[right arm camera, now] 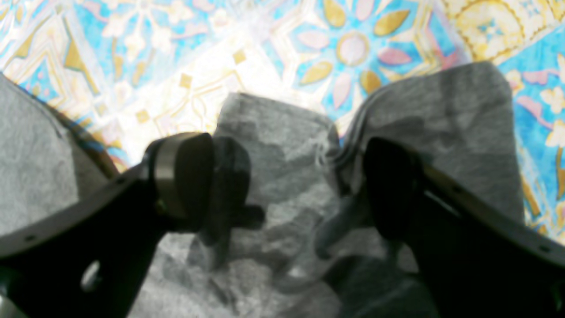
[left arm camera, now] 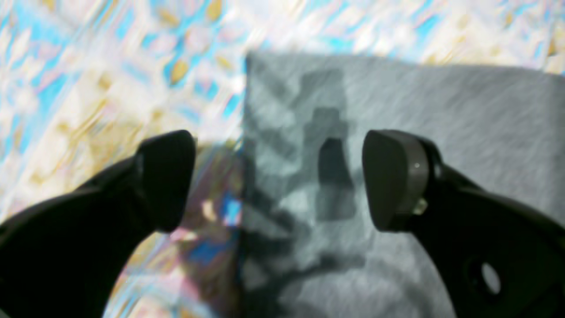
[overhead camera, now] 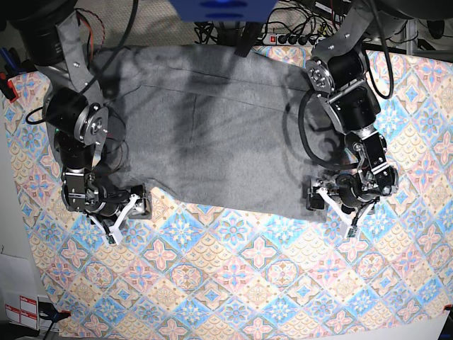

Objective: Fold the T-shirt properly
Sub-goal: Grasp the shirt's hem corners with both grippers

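- Standing wide apart with nothing between them, the two black rounded fingers (left arm camera: pixel 167 179) of the left gripper (left arm camera: pixel 278 181) are hanging over the straight edge of the large heather-grey knit T-shirt (left arm camera: pixel 419 132), one pad over the cloth beside it and the other over grey fabric.
- Spreading just as wide and also holding nothing, the fingers (right arm camera: pixel 190 174) of the right gripper (right arm camera: pixel 287 185) are hovering above a rumpled, creased part of the T-shirt (right arm camera: pixel 282 176), where two grey flaps are ending against the patterned cloth.
- Sitting at the near corners of the garment in the base view, the left gripper (overhead camera: pixel 338 207) is on that view's right and the right gripper (overhead camera: pixel 126 212) on its left, each just at the shirt's near edge.
- Lying spread flat, the T-shirt (overhead camera: pixel 212 127) is running its long axis from side to side across the far half of the table, reaching from one arm to the other.
- Covering the table under everything, the pastel tile-patterned tablecloth (overhead camera: pixel 248 283) in blue, pink and yellow is showing bare along the near half.
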Controlling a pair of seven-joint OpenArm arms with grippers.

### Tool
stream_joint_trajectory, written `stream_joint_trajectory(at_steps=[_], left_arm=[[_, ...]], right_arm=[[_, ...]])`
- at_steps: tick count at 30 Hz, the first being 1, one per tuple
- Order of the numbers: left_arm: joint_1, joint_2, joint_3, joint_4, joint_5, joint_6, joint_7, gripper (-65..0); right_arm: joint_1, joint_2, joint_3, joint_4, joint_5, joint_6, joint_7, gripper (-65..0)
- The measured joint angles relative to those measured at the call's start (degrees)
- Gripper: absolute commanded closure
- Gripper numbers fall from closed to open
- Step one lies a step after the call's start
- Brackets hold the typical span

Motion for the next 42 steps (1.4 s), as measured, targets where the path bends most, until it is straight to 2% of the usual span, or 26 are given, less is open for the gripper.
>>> stream_joint_trajectory(at_steps=[5,8,14,16,21,23,27,32,36,39,42], left_arm=[[-3.5,-2.3,0.0,-12.9,0.5,0.2,-4.7,-58.9],[-5.6,-3.5,0.0,-19.8,-0.2,0.2,-10.0,-58.9],[-7.0,-3.6,0.0,-24.1,-0.9,0.2,-12.7,-57.7],[-7.0,-3.6,0.0,-24.1,-0.9,0.2,-12.8,-52.2],[-6.8,-3.0,0.0,-24.3,-0.8,0.2,-12.3,-32.1],[-6.7,-2.8,0.0,-24.3,-0.7,0.2,-12.3,-29.7],[-6.7,-2.8,0.2,-24.4,-0.7,0.2,-12.2,-30.2],[-6.6,-2.8,0.3,-24.4,-0.7,0.2,-12.4,-29.8],[-6.6,-2.8,0.3,-24.4,-0.7,0.2,-12.4,-29.5],[-6.6,-2.8,0.3,-24.4,-0.7,0.2,-12.4,-29.2],[-6.5,-2.8,0.3,-24.4,-0.6,0.2,-12.4,-22.7]], right_arm=[[0.0,0.1,0.1,0.0,0.1,0.1,0.1,-51.7],[0.0,0.1,0.1,-0.1,0.0,-0.1,0.1,-51.7],[0.0,0.0,0.1,-0.1,0.0,-0.1,0.0,-51.7],[0.0,0.0,0.1,-0.1,0.0,0.0,0.0,-51.7],[0.0,0.0,0.1,0.0,0.0,-0.1,0.0,-51.0],[0.0,0.0,0.0,0.0,0.0,-0.1,0.0,-46.6],[0.0,0.0,0.0,0.0,0.0,-0.1,0.0,-33.8],[0.2,0.0,0.0,0.0,0.0,-0.5,0.0,-27.2],[0.2,0.0,0.0,0.0,0.0,-5.3,0.0,-20.5],[0.2,0.1,-1.6,0.0,-0.8,-5.6,0.3,-13.9],[0.2,0.0,-2.8,0.0,-2.6,-5.5,0.2,-9.4]])
